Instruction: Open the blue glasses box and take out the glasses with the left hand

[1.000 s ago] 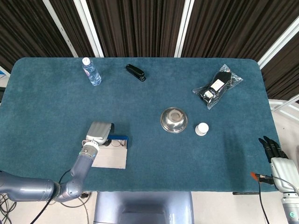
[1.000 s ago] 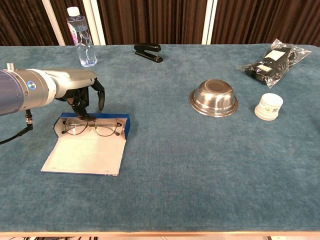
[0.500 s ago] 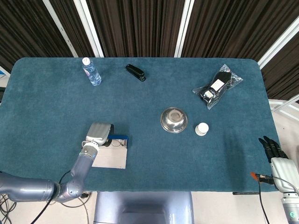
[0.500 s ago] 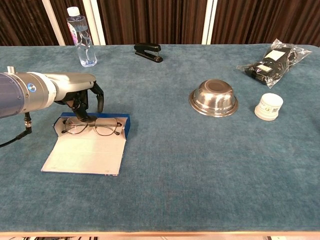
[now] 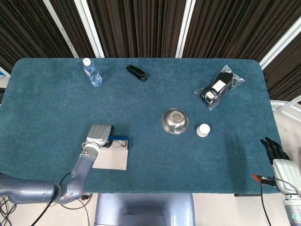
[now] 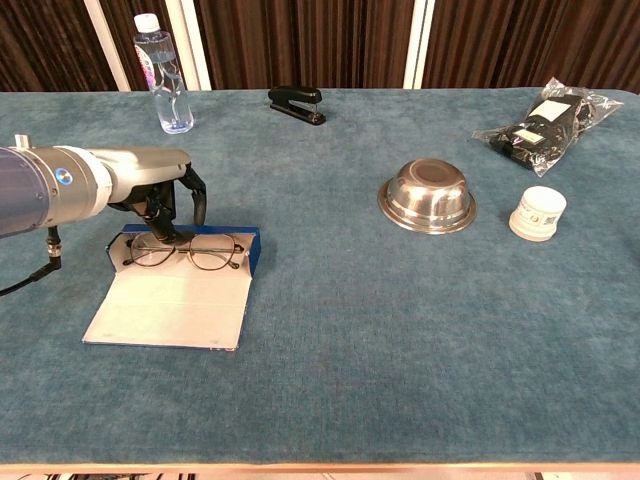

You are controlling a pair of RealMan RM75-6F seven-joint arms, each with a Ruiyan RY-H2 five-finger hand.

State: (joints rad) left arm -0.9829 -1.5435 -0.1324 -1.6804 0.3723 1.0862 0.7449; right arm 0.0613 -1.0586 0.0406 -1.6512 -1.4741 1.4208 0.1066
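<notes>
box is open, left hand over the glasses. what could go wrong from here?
1. The left robot hand reaches only the middle of the glasses; a loose pinch could let the thin frame swing or slip.
2. The glasses box lies open and unsecured, with the right robot hand off at the table edge; lifting may drag the box along.
3. Fingers pressing down on the lenses could bend the wire frame.

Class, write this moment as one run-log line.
glasses box: open, lid flat | glasses: in box | left robot hand: fingers down at glasses, grip unclear | right robot hand: idle off table edge
</notes>
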